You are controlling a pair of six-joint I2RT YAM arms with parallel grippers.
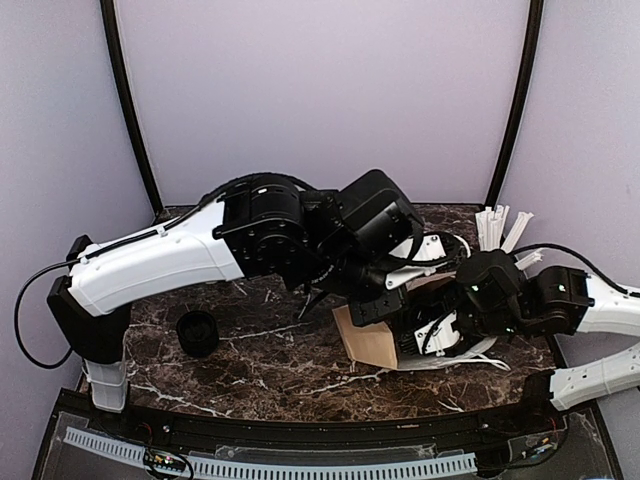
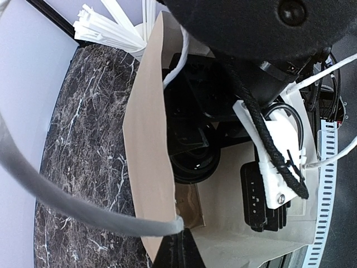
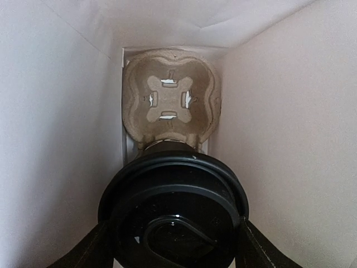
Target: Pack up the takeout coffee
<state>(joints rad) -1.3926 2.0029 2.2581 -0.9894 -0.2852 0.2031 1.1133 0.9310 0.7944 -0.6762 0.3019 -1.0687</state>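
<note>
Takeout coffee (image 3: pixel 175 218), round glossy-lidded, inside paper bag (image 3: pixel 290 139).

- Top view is overlooking the bench (image 1: pixel 260 360) from the front.
- Left wrist is facing the bag (image 2: pixel 148 167) beyond its jaws.
- Right wrist is peering inside that bag.

Left arm (image 1: pixel 160 262) is stretching from the left edge across the marble table (image 1: pixel 270 365), its black wrist hanging over the brown paper bag (image 1: pixel 368 342). Right gripper (image 1: pixel 432 335) is sitting at the bag's right side, fingertips hidden. White handle loops (image 1: pixel 480 362) are trailing beside it. White stirrers (image 1: pixel 497 226) are standing back right. A small round black object (image 1: pixel 197 333) is sitting alone, front left.
</note>
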